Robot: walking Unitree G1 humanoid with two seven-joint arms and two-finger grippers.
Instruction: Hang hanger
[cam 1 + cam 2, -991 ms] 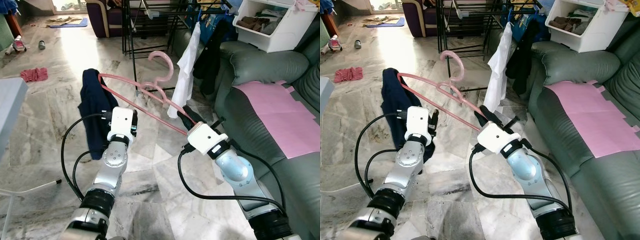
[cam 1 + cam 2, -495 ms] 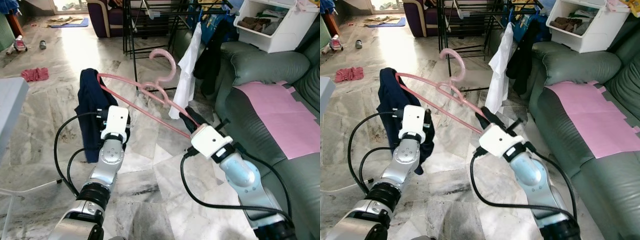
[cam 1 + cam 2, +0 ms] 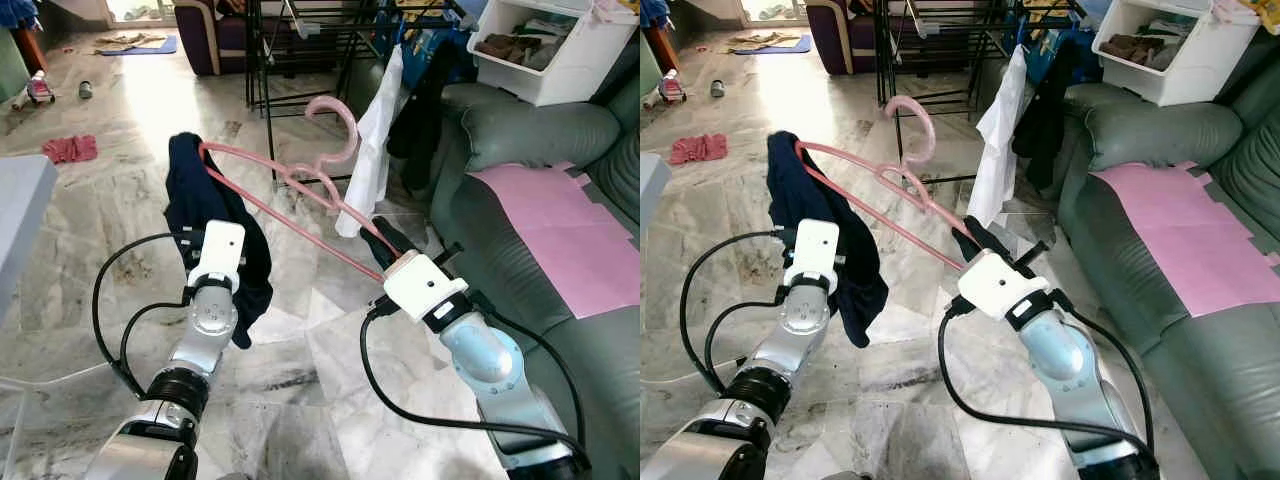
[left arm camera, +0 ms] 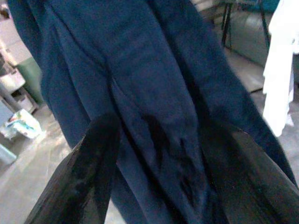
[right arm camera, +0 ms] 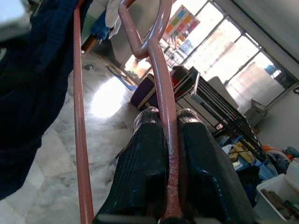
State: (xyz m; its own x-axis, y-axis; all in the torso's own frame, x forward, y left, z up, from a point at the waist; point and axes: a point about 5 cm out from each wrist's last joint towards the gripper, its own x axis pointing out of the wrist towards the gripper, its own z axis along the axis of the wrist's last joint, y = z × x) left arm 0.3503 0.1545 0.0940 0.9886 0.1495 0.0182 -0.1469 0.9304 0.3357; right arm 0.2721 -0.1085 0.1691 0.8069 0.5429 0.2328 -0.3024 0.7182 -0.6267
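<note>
a pale marble tile floor (image 3: 300, 380) carries everything. far left on it lie a red cloth (image 3: 69, 149), a small shoe (image 3: 38, 90) and a blue mat (image 3: 140, 44). a black drying rack (image 3: 300, 60) stands far centre, a green sofa (image 3: 520, 200) right.

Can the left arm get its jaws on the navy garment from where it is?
Probably yes. The left gripper is open with the navy garment hanging right between its fingers, nothing in between. The garment hangs off the pink hanger, which the right gripper holds.

Navy garment (image 3: 215, 215) now hangs lower beside left gripper (image 4: 161, 154); left arm drawn back.
</note>
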